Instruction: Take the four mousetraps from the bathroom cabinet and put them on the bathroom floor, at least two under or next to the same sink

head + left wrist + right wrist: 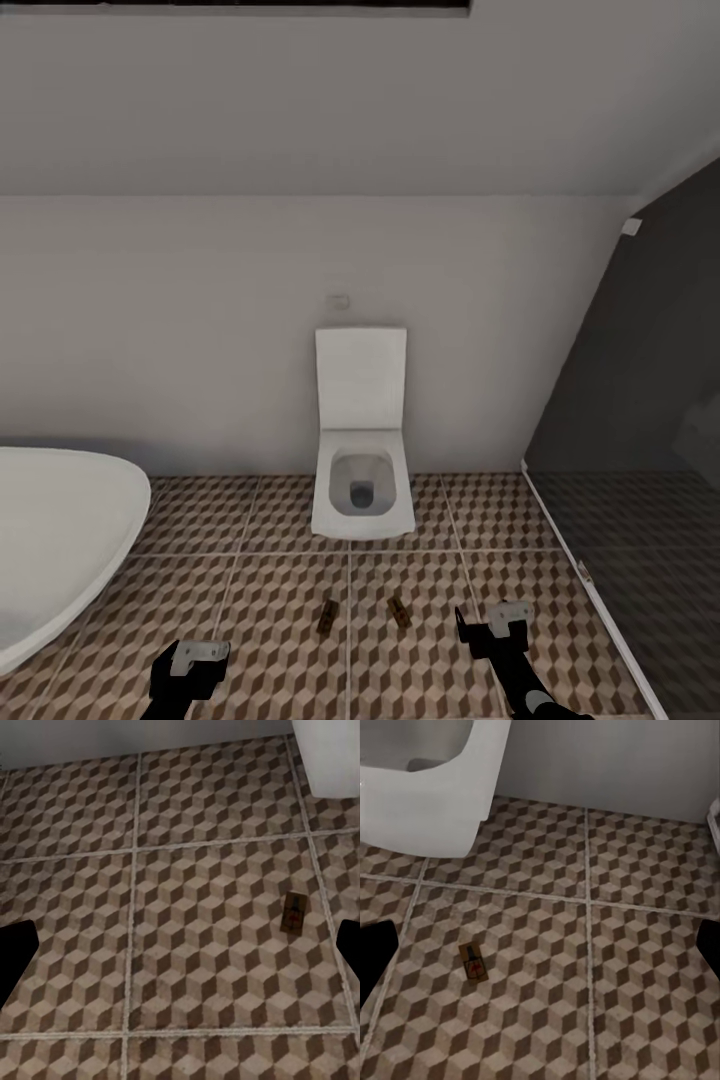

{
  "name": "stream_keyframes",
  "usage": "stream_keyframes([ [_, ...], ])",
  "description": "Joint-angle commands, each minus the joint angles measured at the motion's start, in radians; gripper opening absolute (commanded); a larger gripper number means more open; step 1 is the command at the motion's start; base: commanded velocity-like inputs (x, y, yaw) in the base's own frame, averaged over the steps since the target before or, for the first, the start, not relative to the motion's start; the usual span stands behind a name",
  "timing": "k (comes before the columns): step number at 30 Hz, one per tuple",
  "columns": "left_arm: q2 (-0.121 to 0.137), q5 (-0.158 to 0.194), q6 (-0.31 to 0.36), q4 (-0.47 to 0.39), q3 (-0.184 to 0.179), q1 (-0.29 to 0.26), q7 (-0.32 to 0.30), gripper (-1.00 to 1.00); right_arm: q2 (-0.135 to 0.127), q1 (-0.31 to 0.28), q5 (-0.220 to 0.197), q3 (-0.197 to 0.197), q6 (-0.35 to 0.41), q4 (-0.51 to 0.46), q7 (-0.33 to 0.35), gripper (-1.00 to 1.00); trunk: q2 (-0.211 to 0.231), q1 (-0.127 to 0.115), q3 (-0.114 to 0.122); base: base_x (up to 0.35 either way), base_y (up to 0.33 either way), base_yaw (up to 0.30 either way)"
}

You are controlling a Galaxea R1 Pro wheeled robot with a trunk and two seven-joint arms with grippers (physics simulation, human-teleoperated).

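We see two mousetraps lying flat on the floor (250,600), the left trap (327,616) and the right trap (399,612), near each other just in front of the toilet (362,480), at about 6 o'clock from its bowl. They rest on the same patterned tiles, which suits the task, though no sink is in sight here. At 9 o'clock a white tub (60,540) curves in. Our left gripper (190,668) and right gripper (495,628) hang low at the bottom edge, both spread wide and holding nothing, which to us suggests they are free to fetch the remaining traps.
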Motion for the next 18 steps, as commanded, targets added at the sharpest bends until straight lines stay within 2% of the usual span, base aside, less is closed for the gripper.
stream_keyframes([
  [1, -0.001, 0.004, -0.004, 0.002, -0.008, -0.001, 0.000, 1.00, 0.000, -0.001, -0.009, 0.009, -0.002, 0.000, -0.002, 1.00, 0.007, -0.004, 0.004, 0.000, 0.000, 0.000],
  [18, -0.001, 0.004, -0.002, 0.002, -0.008, -0.001, 0.000, 1.00, 0.000, 0.001, -0.009, 0.009, -0.002, 0.000, -0.002, 1.00, 0.126, -0.069, 0.085, 0.000, 0.000, 0.000],
])
